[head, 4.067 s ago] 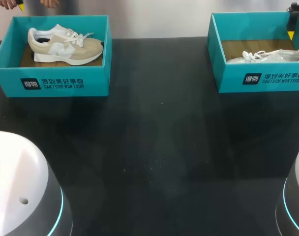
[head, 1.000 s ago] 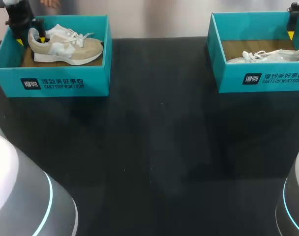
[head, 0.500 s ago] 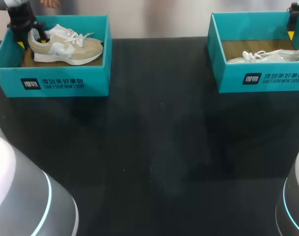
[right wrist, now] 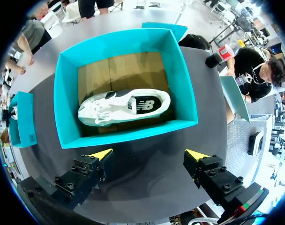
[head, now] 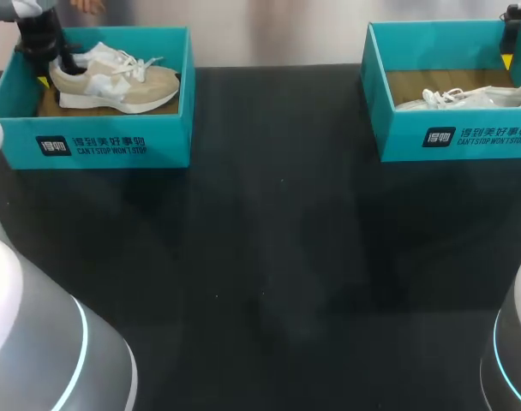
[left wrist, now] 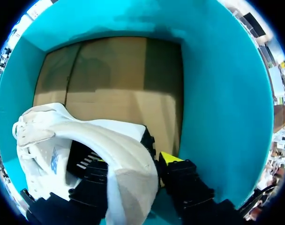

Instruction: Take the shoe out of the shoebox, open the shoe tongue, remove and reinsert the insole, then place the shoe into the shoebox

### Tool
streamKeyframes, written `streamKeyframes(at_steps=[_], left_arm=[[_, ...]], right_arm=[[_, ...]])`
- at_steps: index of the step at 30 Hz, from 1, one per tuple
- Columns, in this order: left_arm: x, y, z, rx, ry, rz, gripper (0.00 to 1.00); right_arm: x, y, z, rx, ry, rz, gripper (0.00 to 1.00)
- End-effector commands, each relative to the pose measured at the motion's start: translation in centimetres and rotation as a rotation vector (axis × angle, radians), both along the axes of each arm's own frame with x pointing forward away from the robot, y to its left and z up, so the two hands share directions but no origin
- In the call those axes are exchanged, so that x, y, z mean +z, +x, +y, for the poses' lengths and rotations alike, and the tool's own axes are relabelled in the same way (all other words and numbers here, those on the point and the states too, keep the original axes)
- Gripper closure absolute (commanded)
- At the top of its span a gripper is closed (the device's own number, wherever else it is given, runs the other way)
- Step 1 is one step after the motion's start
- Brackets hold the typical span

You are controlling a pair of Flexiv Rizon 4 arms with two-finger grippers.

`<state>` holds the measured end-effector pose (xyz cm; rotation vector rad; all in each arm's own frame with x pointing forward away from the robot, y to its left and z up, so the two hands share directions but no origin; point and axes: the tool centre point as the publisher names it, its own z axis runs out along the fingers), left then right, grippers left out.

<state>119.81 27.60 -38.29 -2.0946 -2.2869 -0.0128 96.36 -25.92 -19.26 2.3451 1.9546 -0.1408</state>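
A beige and white shoe [head: 115, 79] stands upright in the left teal shoebox [head: 89, 145], toe pointing right. My left gripper [head: 55, 64] is at its heel. In the left wrist view the left gripper [left wrist: 133, 164] has one finger inside the shoe opening and the other finger [left wrist: 173, 161] outside the heel, both pressing on the shoe [left wrist: 86, 145]. My right gripper [right wrist: 149, 157] hangs open high above the right teal shoebox [right wrist: 128, 133], which holds a white shoe [right wrist: 123, 107].
The right shoebox [head: 453, 137] with the white shoe [head: 466, 97] stands at the far right of the black table [head: 269, 257]. My right gripper [head: 506, 47] shows at the top right corner. Both arm bases fill the near corners.
My left gripper came down into the left box at the shoe's heel, then its fingers closed in on the heel. The right arm and both boxes stayed put.
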Motion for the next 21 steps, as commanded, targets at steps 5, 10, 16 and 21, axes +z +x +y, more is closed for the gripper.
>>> streamKeyframes(at_steps=[5, 10, 16, 21], left_arm=[[0.1, 0.1, 0.0, -0.002, -0.013, 0.009, 1.0], [0.5, 0.1, 0.0, -0.003, -0.011, 0.003, 1.0], [1.5, 0.1, 0.2, 0.014, -0.005, -0.003, 1.0], [4.0, -0.3, 0.7, 0.068, -0.002, -0.03, 1.0]], right_arm=[[0.0, 0.0, 0.0, 0.0, -0.001, -0.001, 0.0], [0.0, 0.0, 0.0, 0.0, -0.001, -0.001, 0.0], [0.0, 0.0, 0.0, 0.0, -0.001, -0.001, 0.0], [0.0, 0.0, 0.0, 0.0, -0.001, -0.001, 0.0]])
